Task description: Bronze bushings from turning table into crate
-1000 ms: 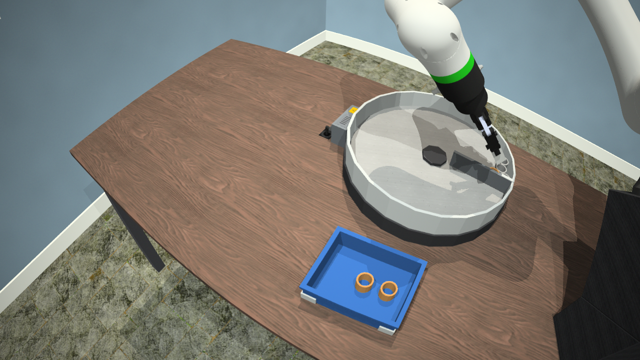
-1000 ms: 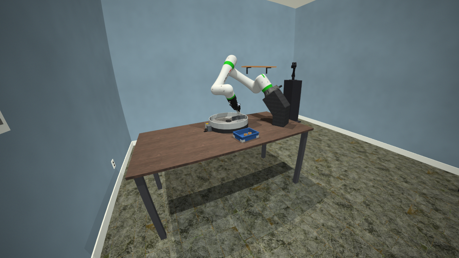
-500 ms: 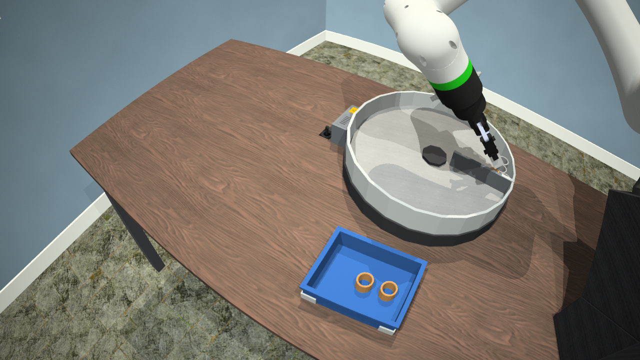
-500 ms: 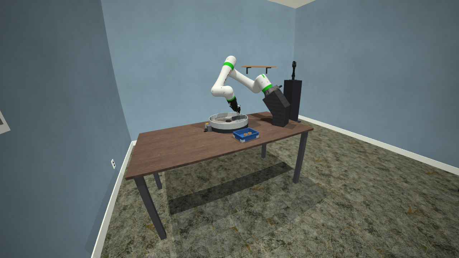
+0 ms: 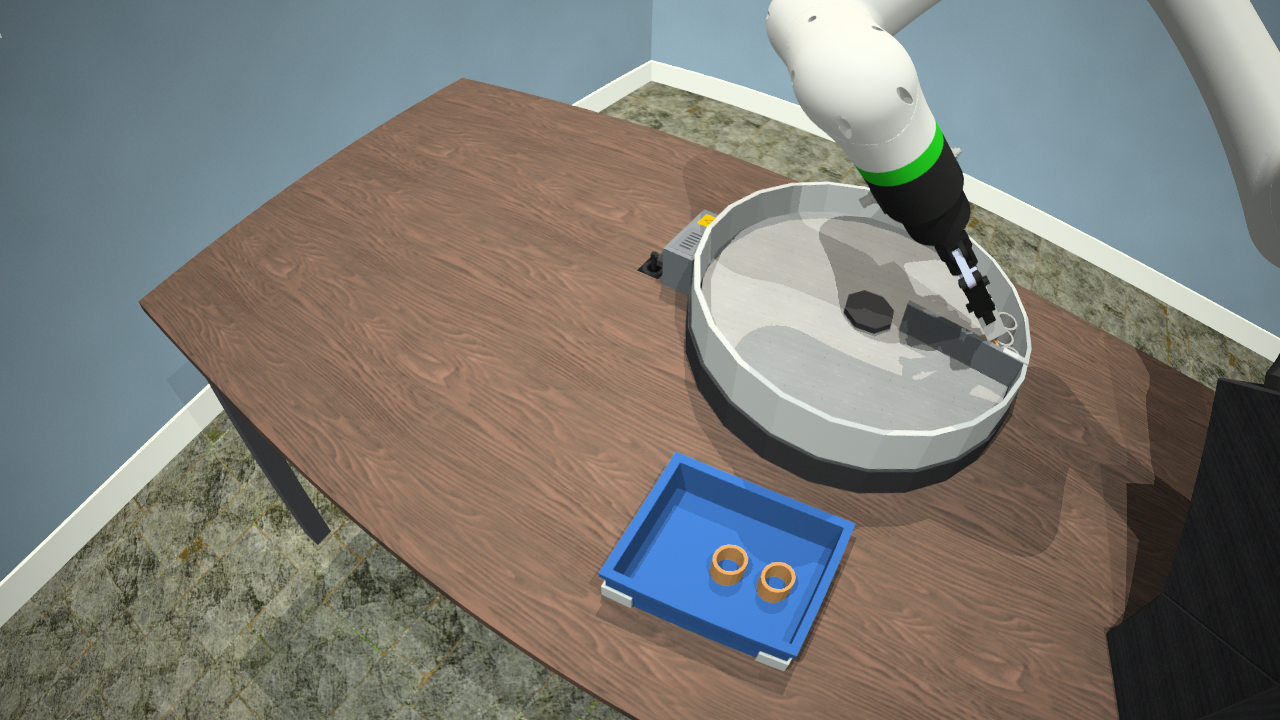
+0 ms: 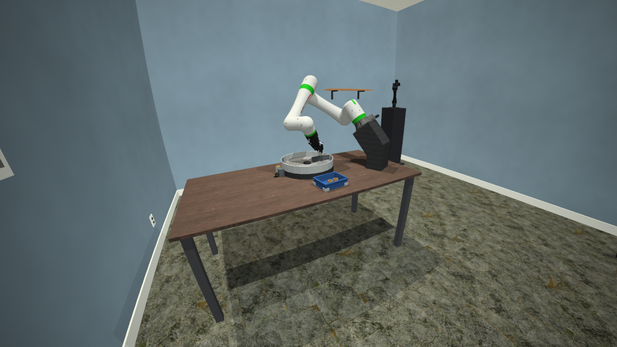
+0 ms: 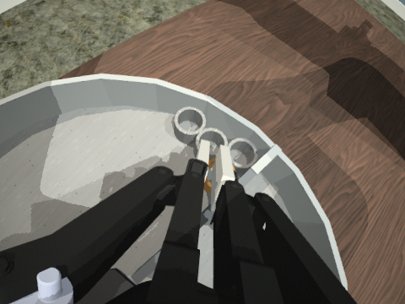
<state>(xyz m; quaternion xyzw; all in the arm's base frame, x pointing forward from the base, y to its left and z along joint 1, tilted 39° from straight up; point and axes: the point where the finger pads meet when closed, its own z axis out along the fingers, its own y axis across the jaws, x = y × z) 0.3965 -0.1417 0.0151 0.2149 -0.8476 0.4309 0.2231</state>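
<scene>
Two orange-bronze ring bushings point(image 5: 726, 576) point(image 6: 332, 180): inside blue rectangular crate point(image 5: 726, 634) point(image 6: 330, 184), near bench's front edge. One bronze bushing point(image 7: 208, 186) remains on round grey turning table point(image 5: 807, 402) point(image 6: 307, 169) point(image 7: 80, 95), beneath jaws point(image 5: 991, 327) point(image 6: 320, 152), nearly together, apparently empty.

In the wrist view, the pincer point(image 7: 210, 156) mostly hides an orange piece point(image 7: 208, 186) on the turning table point(image 7: 101, 77), perhaps a bronze bushing; its outline is unreadable.
</scene>
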